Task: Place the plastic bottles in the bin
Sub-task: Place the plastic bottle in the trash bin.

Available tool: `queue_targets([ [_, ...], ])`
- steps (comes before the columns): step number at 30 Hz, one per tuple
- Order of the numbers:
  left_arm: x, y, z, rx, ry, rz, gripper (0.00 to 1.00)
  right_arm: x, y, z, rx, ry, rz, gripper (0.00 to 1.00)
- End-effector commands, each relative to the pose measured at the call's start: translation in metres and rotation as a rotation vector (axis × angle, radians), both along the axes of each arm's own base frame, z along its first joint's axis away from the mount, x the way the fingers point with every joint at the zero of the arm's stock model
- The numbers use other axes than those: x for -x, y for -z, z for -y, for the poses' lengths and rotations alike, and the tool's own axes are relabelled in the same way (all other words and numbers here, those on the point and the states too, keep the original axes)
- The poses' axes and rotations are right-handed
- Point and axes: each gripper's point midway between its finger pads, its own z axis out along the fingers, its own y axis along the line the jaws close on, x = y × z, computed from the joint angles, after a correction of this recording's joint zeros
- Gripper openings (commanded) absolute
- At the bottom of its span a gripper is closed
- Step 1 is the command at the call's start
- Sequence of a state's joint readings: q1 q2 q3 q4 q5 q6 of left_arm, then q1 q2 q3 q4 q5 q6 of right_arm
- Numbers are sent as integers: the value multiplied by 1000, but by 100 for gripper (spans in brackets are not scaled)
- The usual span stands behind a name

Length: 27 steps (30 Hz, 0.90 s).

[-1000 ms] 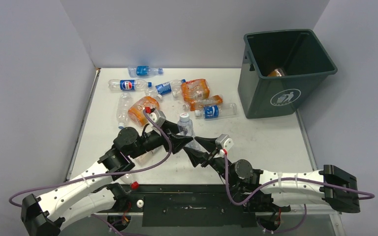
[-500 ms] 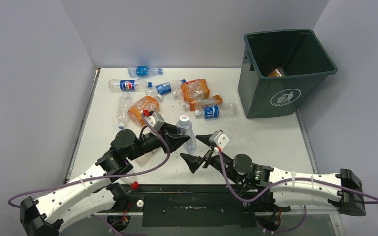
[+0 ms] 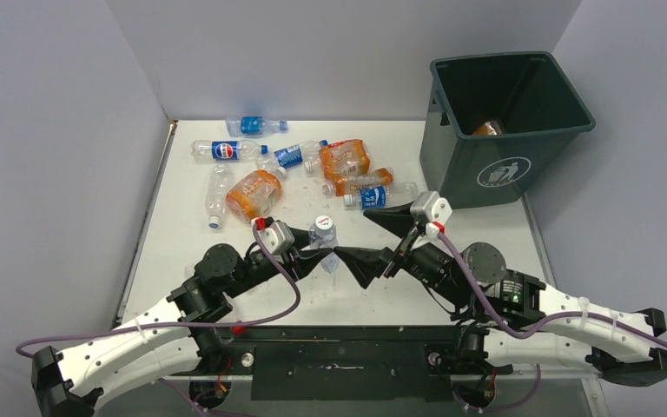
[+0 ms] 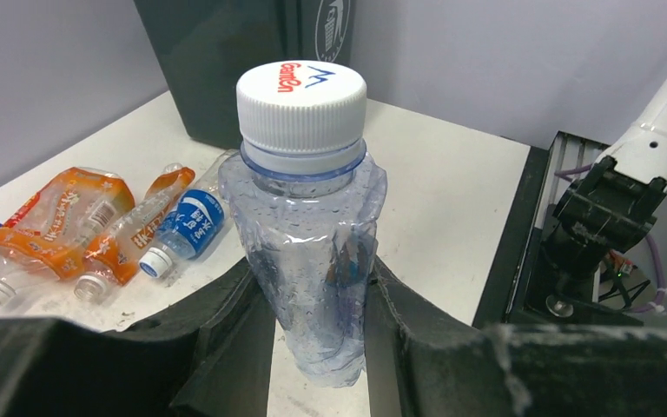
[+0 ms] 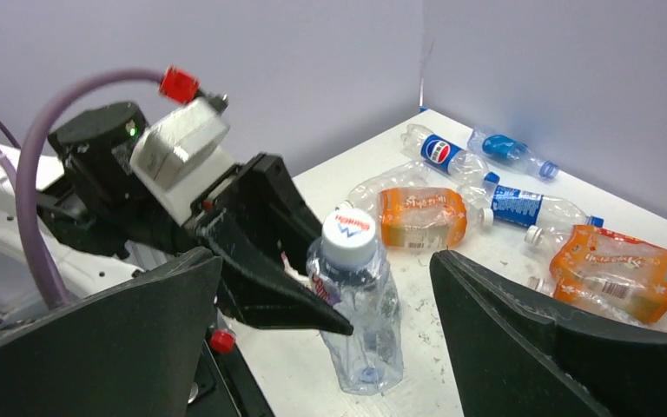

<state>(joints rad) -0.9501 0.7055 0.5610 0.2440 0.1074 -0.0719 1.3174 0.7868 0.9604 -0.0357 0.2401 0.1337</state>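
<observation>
Lying scattered across the upper left and middle of the white table (image 3: pixel 182 234), loose plastic bottles (image 3: pixel 226 150) form a cluster: clear ones with blue labels and crushed orange ones, one clear one close beside the bin. Lower down, just left of centre, the left gripper (image 3: pixel 320 258) is clamped around a small clear crumpled plastic bottle with a white screw cap (image 3: pixel 322 233), holding it upright. The left wrist view shows both black fingers (image 4: pixel 226 339) pressed against its dented sides. Just right of it, the right gripper (image 3: pixel 375 241) is spread wide and holds nothing, its jaws facing that bottle without touching it. At the upper right stands the large dark grey-green square plastic bin (image 3: pixel 504 174) with a white litter symbol on its front. One orange bottle (image 3: pixel 489 129) lies inside.
</observation>
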Motion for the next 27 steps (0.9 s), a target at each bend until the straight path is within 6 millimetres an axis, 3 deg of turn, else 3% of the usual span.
queue_targets([
  [1, 1, -16, -3, 12, -24, 114, 0, -11, -8, -4, 48, 68, -56, 96],
  [5, 3, -18, -3, 20, -15, 130, 0, -17, 8, -24, 118, 79, -85, 98],
  [9, 5, -17, -2, 15, -5, 133, 0, -23, 17, -38, 134, 80, -108, 93],
  [21, 10, -17, -1, -1, 14, 148, 0, -53, 28, -43, 85, 114, -168, 69],
  [27, 11, -18, -1, -2, 13, 150, 0, -56, 38, -50, 95, 79, -196, 58],
])
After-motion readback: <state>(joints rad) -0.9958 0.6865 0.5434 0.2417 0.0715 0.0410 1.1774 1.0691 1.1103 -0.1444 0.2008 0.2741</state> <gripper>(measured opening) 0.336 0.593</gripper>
